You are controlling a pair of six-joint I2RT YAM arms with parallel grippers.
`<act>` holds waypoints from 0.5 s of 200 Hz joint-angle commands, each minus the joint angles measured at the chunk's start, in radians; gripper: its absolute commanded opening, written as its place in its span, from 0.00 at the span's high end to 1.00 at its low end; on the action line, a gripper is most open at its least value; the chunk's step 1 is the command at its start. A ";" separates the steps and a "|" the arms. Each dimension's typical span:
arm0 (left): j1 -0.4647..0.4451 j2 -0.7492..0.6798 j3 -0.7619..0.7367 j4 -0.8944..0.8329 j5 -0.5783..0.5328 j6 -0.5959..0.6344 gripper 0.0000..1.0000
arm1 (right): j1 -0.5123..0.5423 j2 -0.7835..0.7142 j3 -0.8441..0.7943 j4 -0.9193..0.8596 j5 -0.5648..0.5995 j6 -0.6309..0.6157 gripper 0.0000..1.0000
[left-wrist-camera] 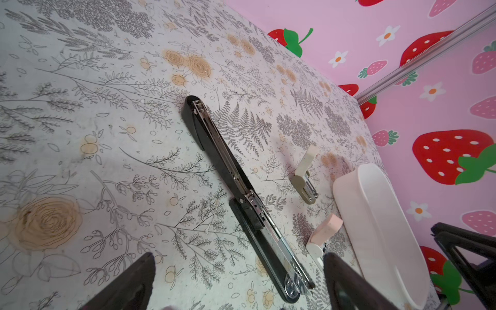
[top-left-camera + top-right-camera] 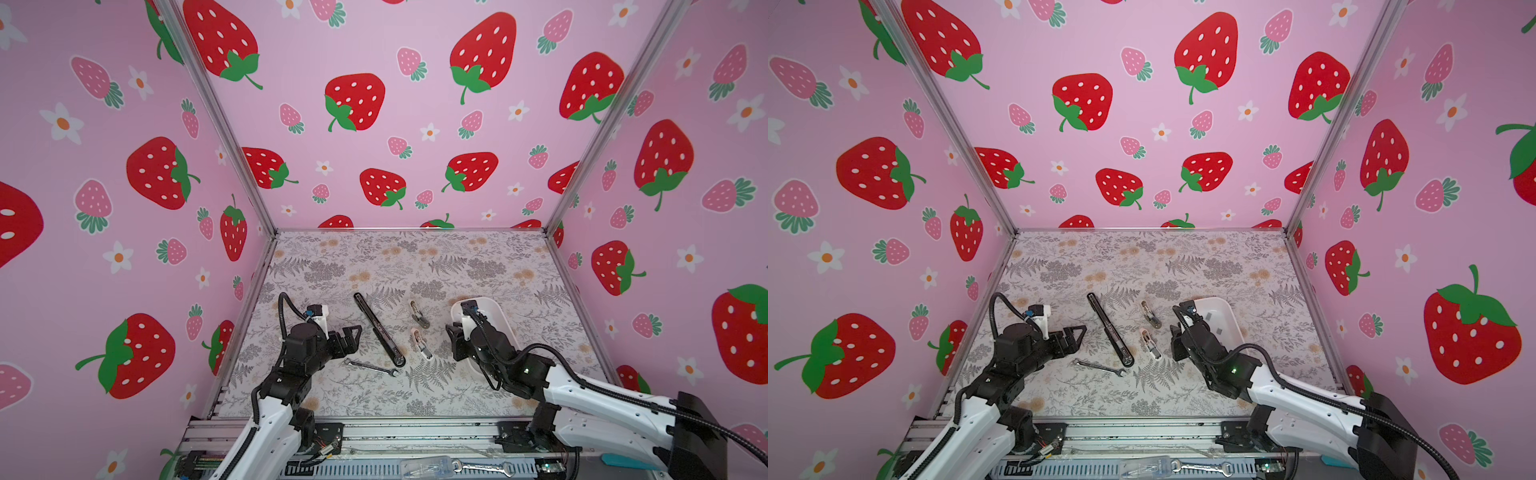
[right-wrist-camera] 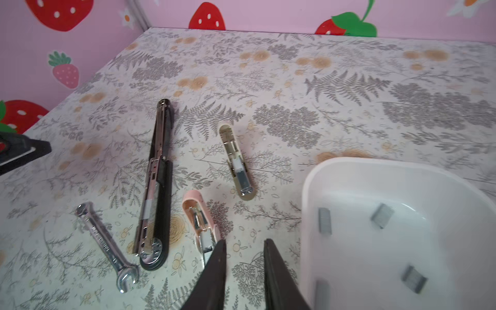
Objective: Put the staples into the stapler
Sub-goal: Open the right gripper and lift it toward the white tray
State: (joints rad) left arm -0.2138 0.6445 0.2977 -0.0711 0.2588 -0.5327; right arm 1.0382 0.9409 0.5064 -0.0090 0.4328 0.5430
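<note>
I'm hovering right gripper (image 3: 244,241) barely open, empty, by the tray (image 3: 306,188), left gripper (image 1: 238,256) wide open, empty; next I'm probably needing staples (image 3: 324,220) pinched and laid in the stapler's (image 3: 161,193) rail.

A: Where is there room on the table (image 2: 415,257)?
B: Toward twelve o'clock the far half lies bare; at ten o'clock of the stapler (image 2: 378,328) too.
A: And in the way?
B: At its three o'clock, the beige mini stapler (image 2: 417,314) and the pink mini stapler (image 2: 421,343), close by; beyond them the white tray (image 2: 496,311); a wrench (image 2: 371,368) at six o'clock, just beside its near end.
</note>
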 commanded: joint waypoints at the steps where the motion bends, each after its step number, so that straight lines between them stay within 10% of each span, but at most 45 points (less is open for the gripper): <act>1: 0.004 0.062 -0.002 0.174 0.007 -0.011 0.01 | -0.058 -0.064 0.031 -0.182 0.101 0.083 0.73; 100: 0.002 0.293 0.052 0.441 -0.160 0.220 0.01 | -0.484 0.124 0.072 -0.197 -0.208 0.019 0.82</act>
State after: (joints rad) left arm -0.2138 0.9573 0.3115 0.2974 0.1810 -0.4149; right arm 0.6003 0.9909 0.5308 -0.2226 0.3435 0.5804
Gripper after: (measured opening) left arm 0.989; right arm 0.187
